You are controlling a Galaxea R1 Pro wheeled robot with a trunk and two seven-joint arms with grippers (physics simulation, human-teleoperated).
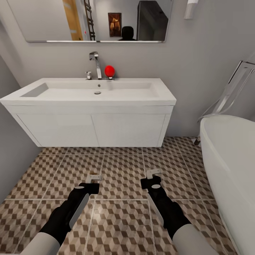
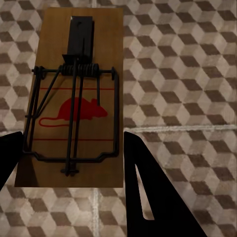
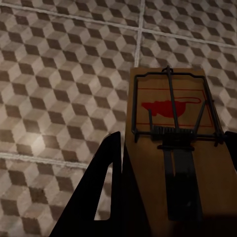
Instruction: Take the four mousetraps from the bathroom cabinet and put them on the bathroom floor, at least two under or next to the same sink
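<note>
I face the bathroom floor (image 1: pixel 120 216), its cube-patterned brown and beige tiles spreading out from under me to the grey wall. Across that wall hangs the sink (image 1: pixel 88 106), a wide white basin unit with flat door fronts below, clear of the tiles; a chrome tap (image 1: pixel 95 63) stands at its back edge with a red ball (image 1: pixel 109 70) just beside it. Above it runs a mirror (image 1: pixel 95 19), and to my right the curved white rim of a bathtub (image 1: pixel 230 166) comes into the picture. My two dark arms reach forward over the tiles in front of the sink, side by side and apart from each other. My left gripper (image 1: pixel 95 178) is closed on a mousetrap (image 2: pixel 74 94): in the left wrist view the brown board with its dark wire frame, coiled spring and red mouse print sits between my black fingers (image 2: pixel 148 192), which press against its long edges, with tiles showing behind it. My right gripper (image 1: pixel 153 173) is likewise clamped on a second mousetrap (image 3: pixel 175 143): in the right wrist view its board runs out between the fingers (image 3: pixel 106 182), wire frame and red print facing up, above a pale grout line. In the head view both boards are mostly hidden by my grippers, held above the floor and short of the sink.
</note>
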